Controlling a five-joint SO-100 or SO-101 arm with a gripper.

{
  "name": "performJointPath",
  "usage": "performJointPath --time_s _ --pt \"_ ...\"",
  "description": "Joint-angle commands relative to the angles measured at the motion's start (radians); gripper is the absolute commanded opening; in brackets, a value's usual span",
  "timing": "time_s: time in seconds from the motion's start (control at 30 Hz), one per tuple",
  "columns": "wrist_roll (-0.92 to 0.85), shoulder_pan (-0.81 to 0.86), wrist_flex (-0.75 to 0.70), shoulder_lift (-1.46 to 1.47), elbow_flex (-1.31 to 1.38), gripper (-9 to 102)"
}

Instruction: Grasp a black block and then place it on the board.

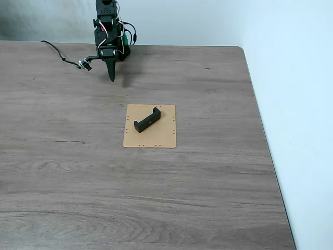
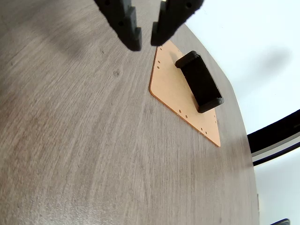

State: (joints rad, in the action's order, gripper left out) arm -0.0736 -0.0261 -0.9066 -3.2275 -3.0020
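The black block (image 1: 147,120) lies slantwise on the tan board (image 1: 163,136) in the middle of the table; in the wrist view the block (image 2: 200,81) rests on the board (image 2: 171,89) at upper right. My gripper (image 1: 111,77) hangs at the back of the table, well apart from the board, pointing down. Seen from the wrist, the gripper (image 2: 146,41) is shut and holds nothing.
The wood-grain tabletop (image 1: 78,172) runs wide to the left and front. Its right edge (image 1: 263,135) borders a pale wall. A loose cable (image 1: 57,53) trails left from the camera on the gripper.
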Motion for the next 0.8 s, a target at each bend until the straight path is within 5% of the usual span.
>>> performJointPath --time_s 0.0,0.77 --pt "-0.006 0.002 -0.026 -0.055 -0.044 0" --pt "-0.008 0.005 -0.072 -0.152 -0.083 0"
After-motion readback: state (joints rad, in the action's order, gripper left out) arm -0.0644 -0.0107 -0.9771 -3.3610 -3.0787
